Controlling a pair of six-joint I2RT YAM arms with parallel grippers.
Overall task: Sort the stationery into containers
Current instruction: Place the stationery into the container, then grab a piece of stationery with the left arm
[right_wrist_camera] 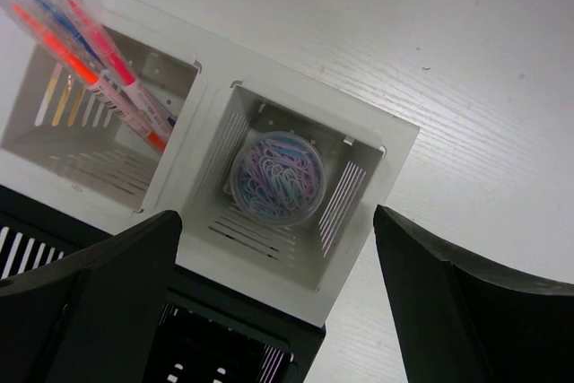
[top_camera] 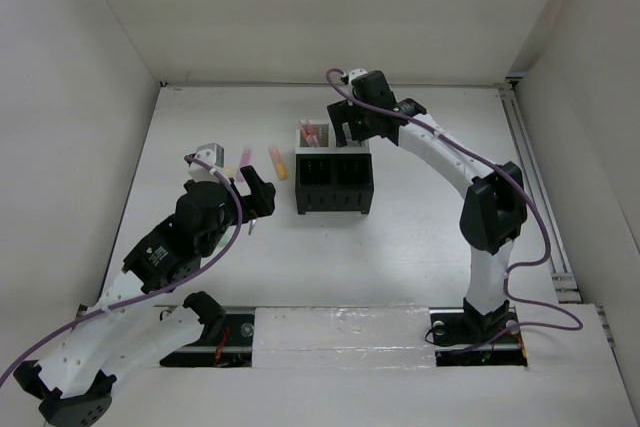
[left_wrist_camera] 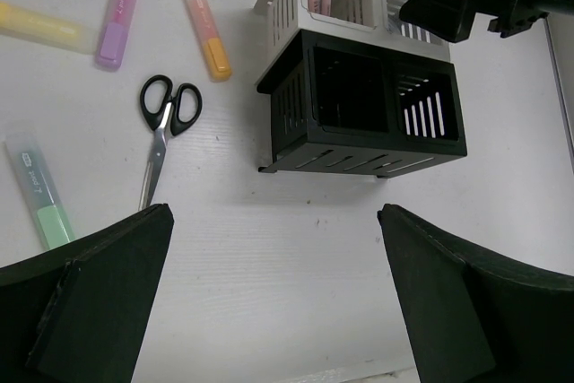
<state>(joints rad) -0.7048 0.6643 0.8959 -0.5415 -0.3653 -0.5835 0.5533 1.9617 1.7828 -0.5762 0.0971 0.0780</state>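
The left end effector point(left_wrist_camera: 273, 284) hangs above the bench point(left_wrist_camera: 269, 230), its fingers spread wide with nothing between them. Its likely job is a pick from the loose stationery. The scissors point(left_wrist_camera: 161, 127) look nearest, so it should line up across the blades, descend near the pivot and close squarely so they do not skid. They lie ahead and to its left, with the green highlighter point(left_wrist_camera: 40, 190) further left and the orange highlighter point(left_wrist_camera: 208, 33) beyond. The black compartments point(left_wrist_camera: 359, 154) stand ahead to the right.

The right end effector point(right_wrist_camera: 278, 302), also wide and empty, hovers over a white compartment point(right_wrist_camera: 395, 141). The round tub of paper clips point(right_wrist_camera: 278, 177) rests on that compartment's floor directly beneath it. It should rise straight up, clear of the rim and of the pens point(right_wrist_camera: 90, 51) leaning in the neighbouring compartment.
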